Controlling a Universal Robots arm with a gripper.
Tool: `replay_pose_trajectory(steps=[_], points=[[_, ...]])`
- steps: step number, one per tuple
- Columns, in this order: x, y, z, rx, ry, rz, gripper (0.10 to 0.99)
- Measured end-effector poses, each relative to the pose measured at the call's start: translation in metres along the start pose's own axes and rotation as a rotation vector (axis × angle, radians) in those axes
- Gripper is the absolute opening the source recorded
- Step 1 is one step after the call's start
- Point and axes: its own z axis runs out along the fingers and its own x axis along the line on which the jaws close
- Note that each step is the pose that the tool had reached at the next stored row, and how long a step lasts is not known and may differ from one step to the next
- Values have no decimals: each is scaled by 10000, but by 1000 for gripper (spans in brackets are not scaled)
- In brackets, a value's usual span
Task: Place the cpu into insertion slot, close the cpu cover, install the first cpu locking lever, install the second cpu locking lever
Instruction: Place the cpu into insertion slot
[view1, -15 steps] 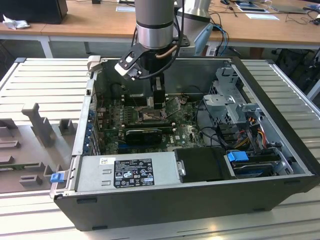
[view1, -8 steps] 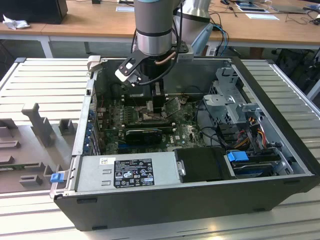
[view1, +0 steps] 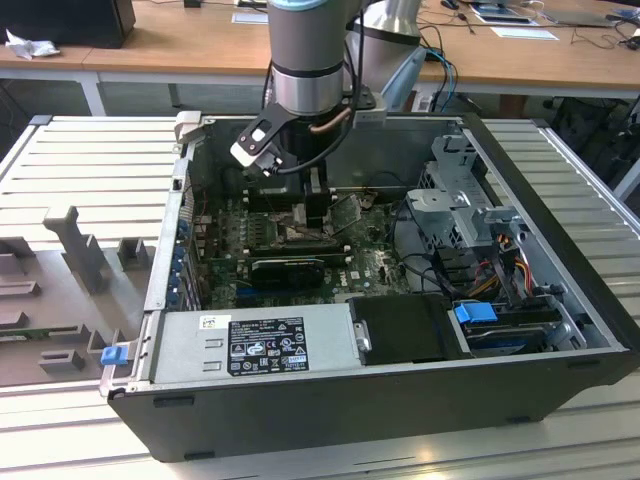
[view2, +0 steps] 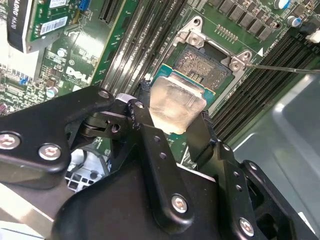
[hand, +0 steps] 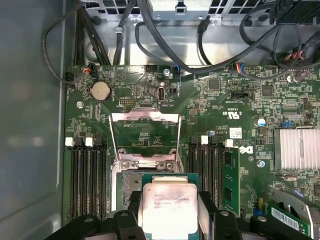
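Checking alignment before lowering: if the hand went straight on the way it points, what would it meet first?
Probably the socket, directly under the chip the hand grips; depth unclear.

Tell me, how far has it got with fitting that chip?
Nothing is finished yet. The pincer grips the cpu over the insertion slot, not seated. The cpu cover is flipped open, so closing it and fastening both locking levers remain.

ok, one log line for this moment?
gripper: shut on cpu | cpu: over insertion slot, not yet seated | cpu cover: open
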Motion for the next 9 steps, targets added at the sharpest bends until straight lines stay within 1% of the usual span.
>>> replay_pose_trajectory(steps=[2,5,6,7,9], points=[[38,-8,45,0,7,-26,529],[58,-37,83,1,6,-29,529],[64,-58,103,1,6,-31,529],[84,-93,164,1,6,-30,529],[130,-107,236,1,6,-36,529]])
